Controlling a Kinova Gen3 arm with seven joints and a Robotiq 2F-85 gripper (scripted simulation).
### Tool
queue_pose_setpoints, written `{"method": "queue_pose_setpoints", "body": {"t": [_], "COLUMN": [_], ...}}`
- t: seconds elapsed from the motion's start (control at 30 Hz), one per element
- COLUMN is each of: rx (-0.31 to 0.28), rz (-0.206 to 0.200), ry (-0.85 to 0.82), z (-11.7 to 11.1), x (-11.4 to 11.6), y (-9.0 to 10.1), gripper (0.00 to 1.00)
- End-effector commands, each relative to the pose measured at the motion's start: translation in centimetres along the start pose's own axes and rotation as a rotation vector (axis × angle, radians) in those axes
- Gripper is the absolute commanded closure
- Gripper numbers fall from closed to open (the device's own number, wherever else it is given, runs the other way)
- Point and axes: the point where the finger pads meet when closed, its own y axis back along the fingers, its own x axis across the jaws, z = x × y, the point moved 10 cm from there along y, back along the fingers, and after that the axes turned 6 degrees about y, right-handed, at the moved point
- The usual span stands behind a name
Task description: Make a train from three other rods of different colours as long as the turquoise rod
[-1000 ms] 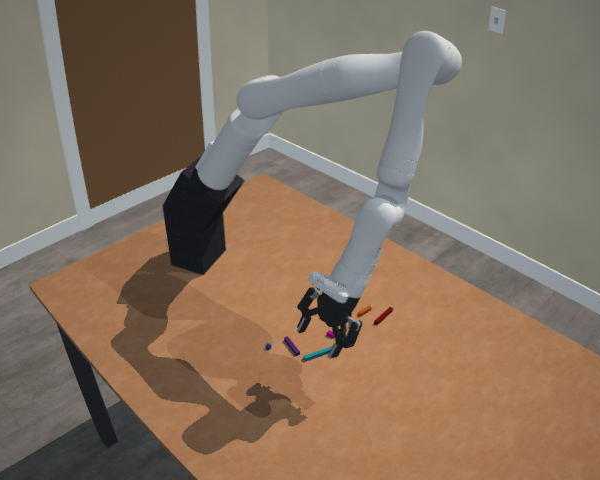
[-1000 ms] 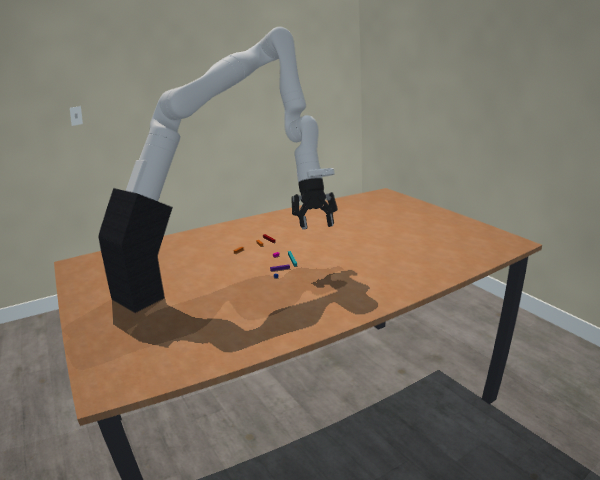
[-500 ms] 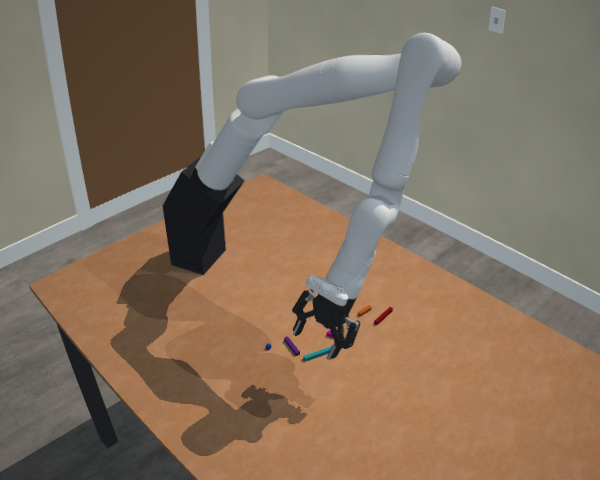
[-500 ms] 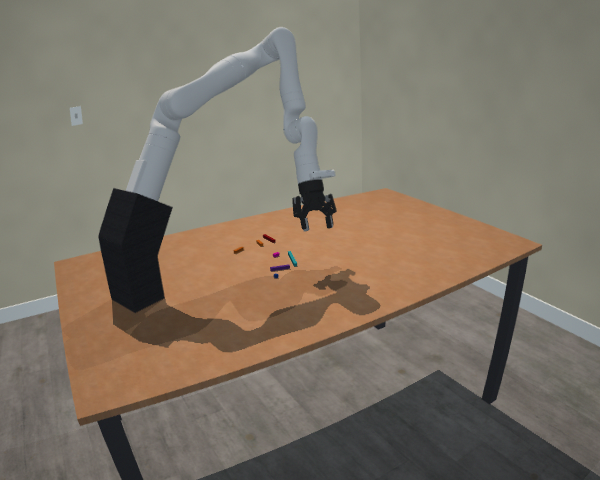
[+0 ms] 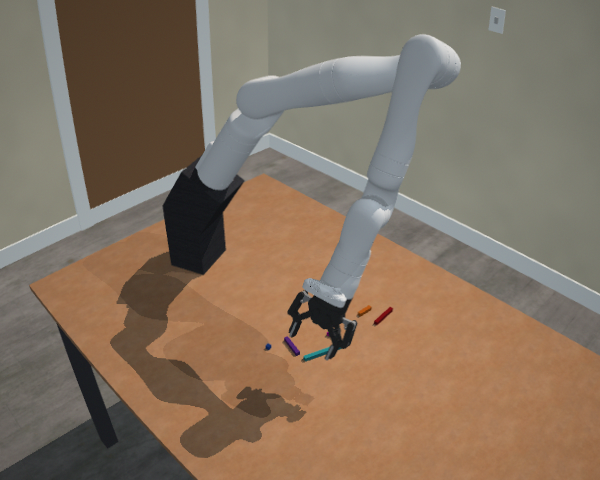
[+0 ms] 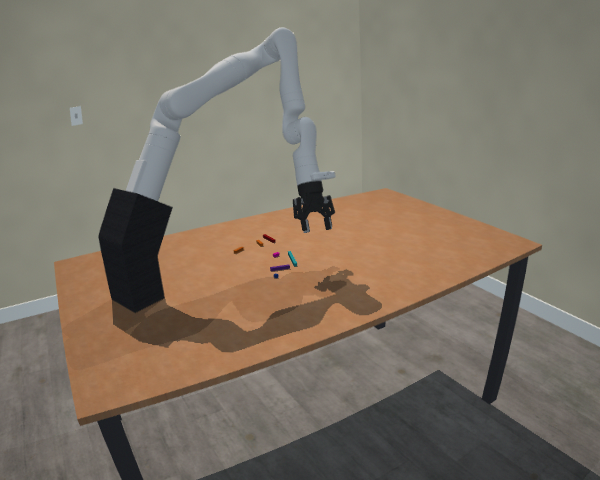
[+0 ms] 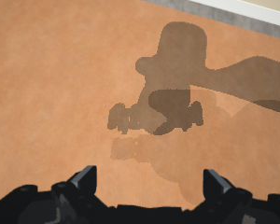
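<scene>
My gripper (image 5: pixel 311 345) (image 6: pixel 317 229) (image 7: pixel 148 178) is open and empty, high above the table. The turquoise rod (image 5: pixel 316 354) (image 6: pixel 292 258) lies flat, partly covered by a finger in the top view. The purple rod (image 5: pixel 291 345) (image 6: pixel 279 268) lies near it, with the blue rod (image 5: pixel 268 346) (image 6: pixel 275 275) beside it. The magenta rod (image 5: pixel 327 334) (image 6: pixel 276 254) is mostly hidden in the top view. One orange rod (image 5: pixel 364 311) (image 6: pixel 259 242) lies near the red rod (image 5: pixel 383 315) (image 6: pixel 268 238). Another orange rod (image 6: pixel 238 250) is hidden in the top view. All lie apart.
The table (image 5: pixel 471 392) (image 6: pixel 419 232) (image 7: pixel 47 93) bears the arm's black base (image 5: pixel 194 227) (image 6: pixel 132 253). The arm's shadow falls beside the blue and purple rods. The wrist view shows no rods, only table, shadow and the table's far edge.
</scene>
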Motion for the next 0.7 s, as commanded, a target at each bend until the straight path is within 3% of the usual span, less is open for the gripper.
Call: {"method": "queue_pose_setpoints", "body": {"t": [0.0, 0.67], "rx": [0.001, -0.006], "rz": [0.002, -0.019], "ry": [-0.003, 0.111], "z": [-0.18, -0.35], "x": [0.17, 0.95], "y": [-0.03, -0.53], "gripper": [0.0, 0.0]}}
